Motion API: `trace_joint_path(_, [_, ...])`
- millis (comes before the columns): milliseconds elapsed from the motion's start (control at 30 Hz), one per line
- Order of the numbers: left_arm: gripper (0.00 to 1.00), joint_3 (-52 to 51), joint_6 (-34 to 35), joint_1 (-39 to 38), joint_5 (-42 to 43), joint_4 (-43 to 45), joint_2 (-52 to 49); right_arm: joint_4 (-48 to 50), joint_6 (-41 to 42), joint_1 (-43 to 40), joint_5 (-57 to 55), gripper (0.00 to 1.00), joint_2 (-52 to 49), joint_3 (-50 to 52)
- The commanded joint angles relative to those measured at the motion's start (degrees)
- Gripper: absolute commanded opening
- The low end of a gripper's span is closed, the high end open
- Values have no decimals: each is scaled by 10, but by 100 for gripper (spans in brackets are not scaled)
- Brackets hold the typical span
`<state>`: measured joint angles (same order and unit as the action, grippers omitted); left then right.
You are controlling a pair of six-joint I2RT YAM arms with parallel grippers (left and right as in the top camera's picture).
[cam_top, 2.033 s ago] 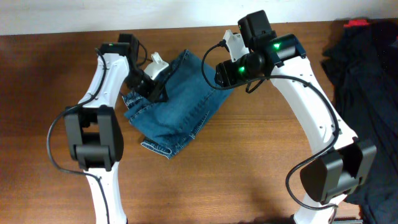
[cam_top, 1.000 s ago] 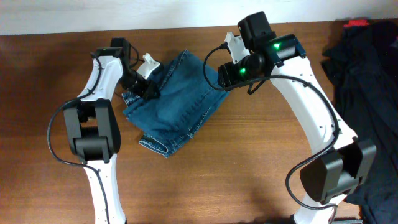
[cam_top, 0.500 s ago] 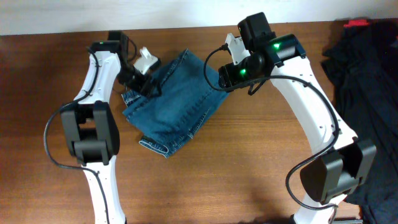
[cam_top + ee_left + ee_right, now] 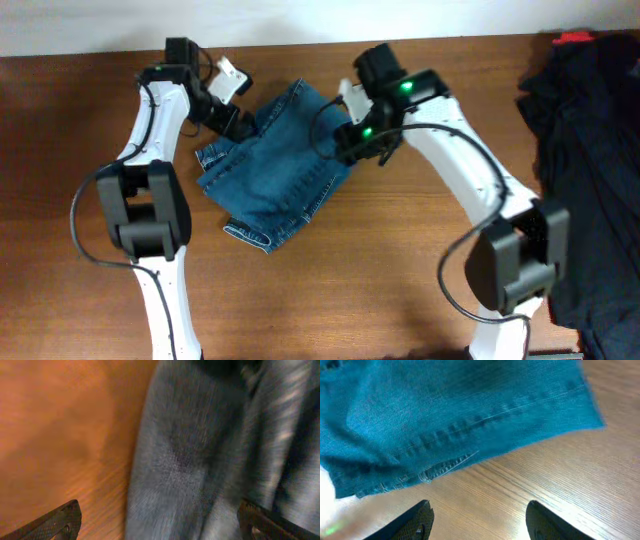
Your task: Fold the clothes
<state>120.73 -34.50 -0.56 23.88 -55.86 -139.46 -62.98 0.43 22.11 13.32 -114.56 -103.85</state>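
Both hands empty. Left gripper (image 4: 160, 522): fingers spread wide, nothing between them, hovering just over the jeans (image 4: 275, 175). Denim fills the view under and ahead of the fingertips, with bare table (image 4: 400, 280) off to the left finger's side. Right gripper (image 4: 480, 522): fingers apart, nothing clamped. Wood sits under the tips, and the jeans' seamed edge lies just ahead of them, not touching.

The jeans lie between my two hands as a rough folded bundle, layers uneven, with a hem corner sticking out on the side away from both hands.

My read is that the fold is partly done and the next job is a regrip for another fold or a tidy-up. To do it well:
- drop each hand onto the edge nearest it
- pinch through all layers, not just the top one
- take matching corners so the cloth rises level
- keep the lift low and carry the edge straight across
- set down with edges lined up

The risk is catching one layer and dragging the bundle open.
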Motion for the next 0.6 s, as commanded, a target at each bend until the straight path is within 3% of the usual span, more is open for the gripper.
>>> trace_joint_path(0, [99,5,-2,0,41,-3,-36,40,5,28,1,66,-38,11])
trace_joint_path(200, [99,4,-2,1,110,-14,-41,92,6,41,1,72,-110,14])
trace_joint_path(433, [99,4,-27,4,132,-162,-41,95,5,41,2,73,-211,14])
trace_joint_path(567, [99,5,-26,21,142,-169,-41,99,5,41,2,73,-212,14])
